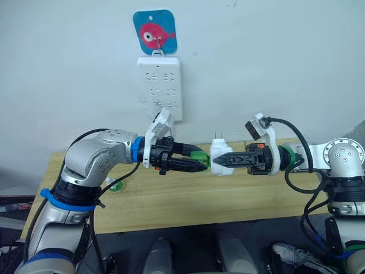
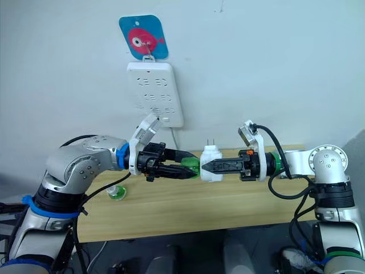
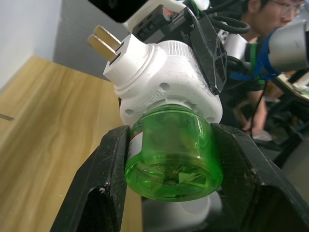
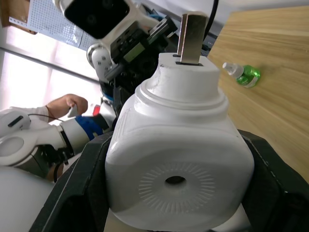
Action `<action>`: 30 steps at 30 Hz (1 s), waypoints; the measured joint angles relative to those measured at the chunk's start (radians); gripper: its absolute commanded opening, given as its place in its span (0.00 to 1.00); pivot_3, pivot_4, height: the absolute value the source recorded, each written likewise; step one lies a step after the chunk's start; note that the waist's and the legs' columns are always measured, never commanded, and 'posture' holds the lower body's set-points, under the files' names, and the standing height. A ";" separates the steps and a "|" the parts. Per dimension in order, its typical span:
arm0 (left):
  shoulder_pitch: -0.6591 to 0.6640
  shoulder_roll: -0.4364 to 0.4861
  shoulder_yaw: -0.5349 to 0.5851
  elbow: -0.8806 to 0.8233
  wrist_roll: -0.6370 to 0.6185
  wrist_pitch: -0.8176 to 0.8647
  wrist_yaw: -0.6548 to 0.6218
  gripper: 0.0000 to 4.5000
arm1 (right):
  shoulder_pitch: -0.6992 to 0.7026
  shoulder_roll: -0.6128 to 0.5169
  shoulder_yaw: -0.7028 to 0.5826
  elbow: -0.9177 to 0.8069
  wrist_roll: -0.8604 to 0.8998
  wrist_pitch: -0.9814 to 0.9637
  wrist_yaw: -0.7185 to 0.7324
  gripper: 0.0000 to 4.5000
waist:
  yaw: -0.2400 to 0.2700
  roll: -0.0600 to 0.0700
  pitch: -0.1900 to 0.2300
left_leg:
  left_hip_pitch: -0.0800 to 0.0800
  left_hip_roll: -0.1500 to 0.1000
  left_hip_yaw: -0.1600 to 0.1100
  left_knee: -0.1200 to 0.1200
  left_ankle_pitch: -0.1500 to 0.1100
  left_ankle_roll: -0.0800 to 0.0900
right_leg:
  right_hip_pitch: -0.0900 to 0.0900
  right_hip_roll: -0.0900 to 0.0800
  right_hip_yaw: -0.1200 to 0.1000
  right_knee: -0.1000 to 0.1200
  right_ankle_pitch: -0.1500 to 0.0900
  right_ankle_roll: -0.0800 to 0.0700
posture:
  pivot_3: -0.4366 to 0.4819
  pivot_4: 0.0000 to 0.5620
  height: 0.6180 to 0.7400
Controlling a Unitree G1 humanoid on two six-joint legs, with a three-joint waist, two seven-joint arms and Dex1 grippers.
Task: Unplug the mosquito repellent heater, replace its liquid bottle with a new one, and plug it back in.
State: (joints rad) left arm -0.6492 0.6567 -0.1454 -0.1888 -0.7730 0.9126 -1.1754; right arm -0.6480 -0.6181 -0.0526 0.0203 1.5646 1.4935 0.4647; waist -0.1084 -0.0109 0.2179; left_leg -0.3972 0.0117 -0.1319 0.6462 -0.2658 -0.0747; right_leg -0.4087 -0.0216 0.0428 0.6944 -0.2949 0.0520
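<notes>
The white mosquito repellent heater [image 1: 220, 154] hangs in the air above the wooden table [image 1: 171, 208], its two prongs pointing up. My right gripper [image 1: 217, 161] is shut on its body from the right. A green liquid bottle [image 3: 174, 154] sticks out of the heater's left end, its neck hidden inside the housing. My left gripper [image 1: 202, 163] is shut on this bottle, one finger [image 3: 104, 183] pressing each side. Another green bottle [image 1: 116, 185] with a white cap stands on the table at the left.
A white multi-socket strip [image 1: 159, 85] hangs on the wall behind, under a blue fish hook, with its cord dropping behind the table. A person [image 3: 270, 29] sits beyond the table, and a hand [image 4: 70, 104] shows there too.
</notes>
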 measured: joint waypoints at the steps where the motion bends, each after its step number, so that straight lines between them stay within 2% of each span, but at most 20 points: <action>1: 0.008 -0.002 0.001 -0.003 0.004 -0.019 0.001 0.50 | 0.000 0.000 -0.001 0.000 0.000 -0.001 0.000 0.69 | -0.001 0.000 0.000 | 0.000 0.000 0.000 0.000 0.000 0.000 | 0.000 0.000 0.000 0.000 0.000 0.000 | 0.35 0.36 0.88; 3: 0.021 -0.009 0.003 -0.004 0.009 -0.046 0.004 0.50 | 0.001 -0.002 -0.002 0.000 0.000 -0.004 -0.001 0.69 | -0.001 0.000 0.000 | 0.000 0.000 0.000 0.000 0.000 0.000 | 0.000 0.000 0.000 0.000 0.000 0.000 | 0.35 0.36 0.88; 5: 0.037 -0.012 0.003 -0.008 0.022 -0.083 0.002 0.66 | 0.001 -0.001 -0.002 0.000 0.000 -0.005 -0.005 0.69 | -0.001 0.000 0.000 | 0.000 0.000 0.000 0.000 0.000 0.000 | 0.000 0.000 0.000 0.000 0.000 0.000 | 0.36 0.36 0.88; 8: 0.100 0.012 -0.007 -0.020 0.141 -0.276 -0.036 0.87 | 0.004 0.001 -0.005 0.004 0.015 -0.007 -0.013 0.69 | -0.001 0.000 0.000 | 0.001 0.000 0.001 -0.001 0.000 0.000 | 0.000 0.000 0.001 0.000 0.000 0.000 | 0.36 0.36 0.88; 9: 0.126 0.017 -0.007 -0.020 0.181 -0.345 -0.043 0.88 | 0.004 0.002 -0.005 0.008 0.027 -0.008 -0.017 0.69 | 0.000 0.000 0.000 | 0.000 0.000 0.001 -0.001 0.000 0.000 | 0.000 0.000 0.001 0.000 0.000 0.000 | 0.36 0.36 0.88; 14: 0.253 0.011 0.005 -0.020 0.279 -0.595 -0.079 0.88 | 0.004 0.002 -0.006 0.026 0.074 -0.024 -0.053 0.69 | 0.008 0.001 0.000 | 0.000 0.000 0.002 0.000 0.000 0.000 | 0.000 0.000 0.002 -0.001 0.000 0.000 | 0.36 0.36 0.88; 18: 0.291 -0.085 0.044 -0.014 0.352 -0.847 -0.030 0.88 | 0.004 0.002 -0.005 0.028 0.101 -0.035 -0.079 0.69 | 0.023 0.000 0.000 | -0.001 0.000 0.001 0.001 0.000 0.000 | 0.000 -0.001 0.002 -0.001 0.000 0.000 | 0.37 0.36 0.88; 21: 0.293 -0.116 0.060 0.001 0.383 -0.968 -0.003 0.88 | 0.004 0.003 -0.004 0.028 0.109 -0.045 -0.097 0.69 | 0.026 0.000 0.000 | -0.001 0.000 0.002 0.001 0.000 0.000 | 0.000 -0.001 0.002 -0.001 0.000 0.000 | 0.37 0.36 0.88; 27: 0.293 -0.132 0.058 0.026 0.403 -1.056 -0.001 0.88 | 0.004 0.003 -0.003 0.028 0.130 -0.050 -0.120 0.69 | 0.024 0.000 0.000 | -0.001 0.000 0.001 0.001 0.000 0.000 | 0.000 -0.001 0.001 0.000 0.000 0.000 | 0.36 0.36 0.88; 30: 0.291 -0.133 0.042 0.032 0.403 -1.056 -0.009 0.75 | 0.004 0.003 -0.002 0.026 0.147 -0.057 -0.133 0.69 | 0.023 0.000 0.000 | -0.001 0.000 0.001 0.001 0.000 0.000 | 0.000 -0.001 0.001 0.000 0.000 0.000 | 0.36 0.36 0.88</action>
State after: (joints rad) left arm -0.3578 0.5242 -0.1036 -0.1572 -0.3703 -0.1433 -1.1848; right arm -0.6442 -0.6153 -0.0543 0.0467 1.7120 1.4362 0.3315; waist -0.0851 -0.0105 0.2181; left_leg -0.3978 0.0116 -0.1306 0.6469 -0.2658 -0.0746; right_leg -0.4088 -0.0221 0.0441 0.6940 -0.2946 0.0517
